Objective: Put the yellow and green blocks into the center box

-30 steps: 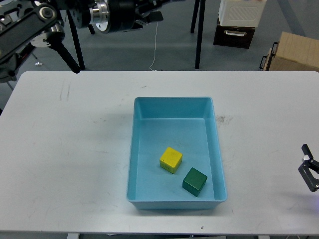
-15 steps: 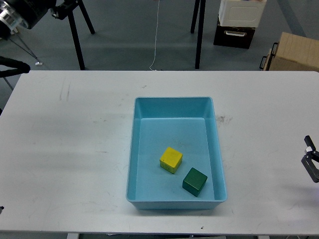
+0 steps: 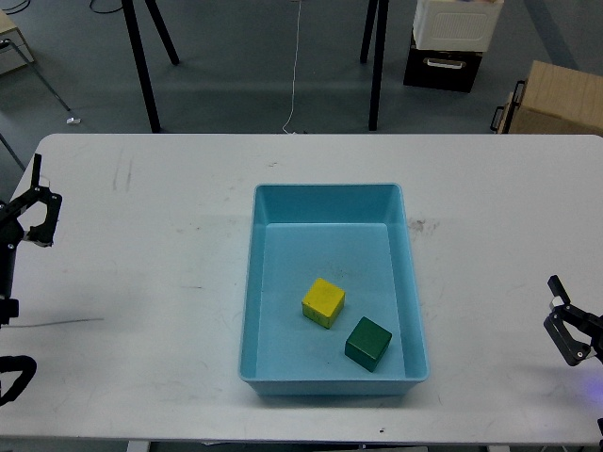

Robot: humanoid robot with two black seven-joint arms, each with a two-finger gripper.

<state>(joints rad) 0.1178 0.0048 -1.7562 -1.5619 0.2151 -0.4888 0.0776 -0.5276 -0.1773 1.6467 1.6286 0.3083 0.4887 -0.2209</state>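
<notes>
At the white table's (image 3: 141,282) left edge, the left gripper (image 3: 38,202) shows its black fingers spread with nothing between them, well apart from the large light blue plastic tray (image 3: 328,193) in the middle. Inside the tray, on its floor toward the near end, sit the small bright yellow cube (image 3: 323,301) and, just beside it to the right, the dark green cube (image 3: 367,343). At the far right edge, the right gripper (image 3: 570,330) also has its jaws apart and empty, well clear of both cubes.
</notes>
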